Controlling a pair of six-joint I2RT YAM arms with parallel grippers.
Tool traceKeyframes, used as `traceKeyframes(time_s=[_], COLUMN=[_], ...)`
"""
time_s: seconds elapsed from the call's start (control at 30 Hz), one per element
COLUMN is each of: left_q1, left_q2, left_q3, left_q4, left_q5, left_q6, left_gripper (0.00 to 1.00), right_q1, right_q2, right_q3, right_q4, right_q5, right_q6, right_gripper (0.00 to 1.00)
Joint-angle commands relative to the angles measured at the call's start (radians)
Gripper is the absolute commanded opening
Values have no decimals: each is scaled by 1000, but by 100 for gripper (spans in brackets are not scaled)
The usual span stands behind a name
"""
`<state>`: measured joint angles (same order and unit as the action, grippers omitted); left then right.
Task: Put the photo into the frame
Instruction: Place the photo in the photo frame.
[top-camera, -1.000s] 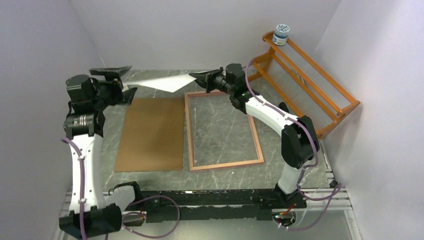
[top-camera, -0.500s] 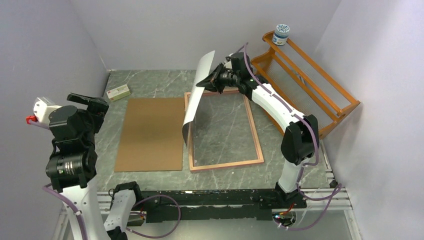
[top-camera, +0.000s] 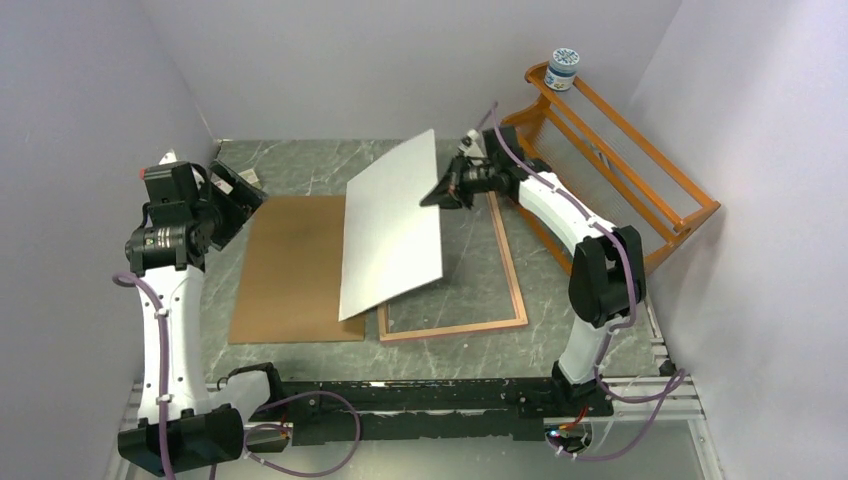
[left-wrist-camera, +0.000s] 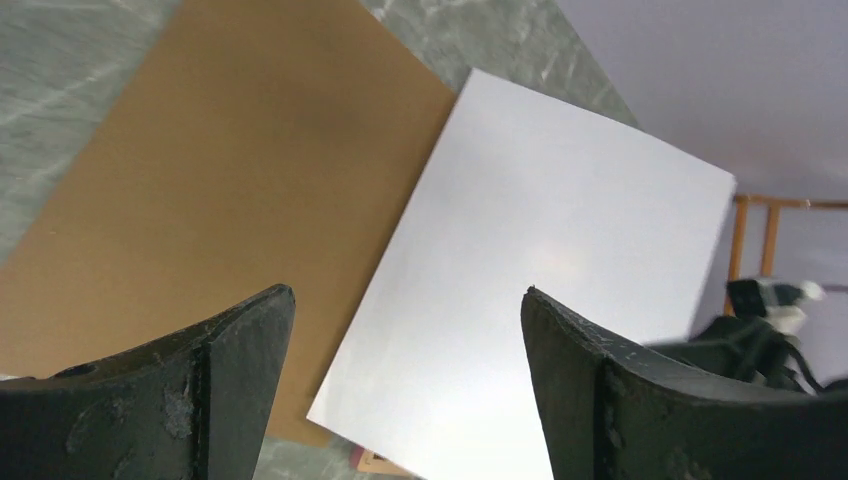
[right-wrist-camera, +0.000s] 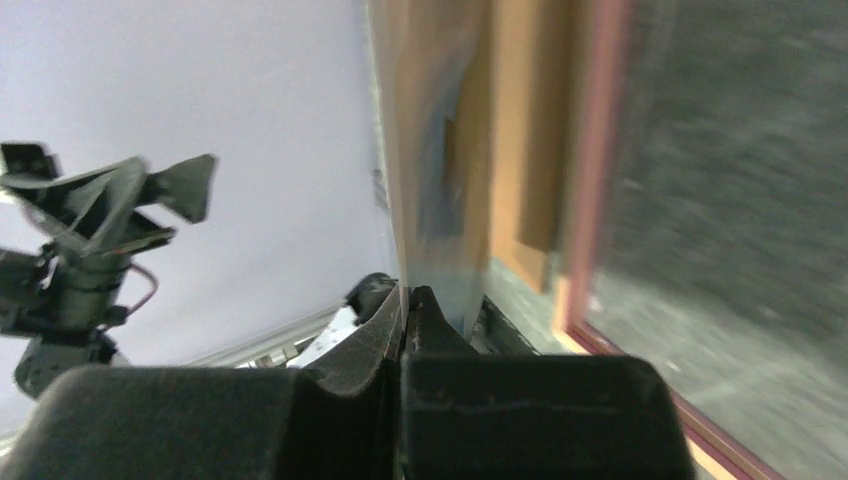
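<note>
The photo (top-camera: 392, 225) hangs tilted over the frame's left half, its plain pale back up; it also shows in the left wrist view (left-wrist-camera: 540, 290) and edge-on in the right wrist view (right-wrist-camera: 430, 150). My right gripper (top-camera: 438, 193) is shut on the photo's right edge. The pinkish frame (top-camera: 512, 275) lies flat on the table, its left side hidden under the photo; its edge shows in the right wrist view (right-wrist-camera: 590, 200). My left gripper (top-camera: 235, 195) is open and empty at the far left, apart from the photo.
A brown backing board (top-camera: 295, 270) lies left of the frame. An orange wooden rack (top-camera: 620, 170) with a small jar (top-camera: 563, 69) on top stands at the back right. Walls close in on the left, back and right.
My right gripper has swung the photo from near upright down to a flatter tilt over the frame. My left arm has moved lower at the table's far left, its gripper open.
</note>
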<state>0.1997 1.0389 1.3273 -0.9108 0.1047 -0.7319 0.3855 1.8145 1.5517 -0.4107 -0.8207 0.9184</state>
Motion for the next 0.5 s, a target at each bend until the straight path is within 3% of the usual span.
traceKeyframes(time_s=[0.0, 0.23, 0.47], left_q1=[4, 4, 0], left_q2=[-4, 66, 105], left_q3=[-26, -73, -135], left_q4=[117, 168, 269], left_q5=[173, 291, 368], left_q6=[54, 49, -1], left_gripper=[88, 88, 86], right_q1=[-133, -234, -241], right_q2=[-78, 39, 76], right_q3=[-96, -42, 12], right_q4=[-166, -469, -534], right_q5=[-34, 30, 241], right_q6=[-266, -675, -762], right_gripper=[0, 0, 0])
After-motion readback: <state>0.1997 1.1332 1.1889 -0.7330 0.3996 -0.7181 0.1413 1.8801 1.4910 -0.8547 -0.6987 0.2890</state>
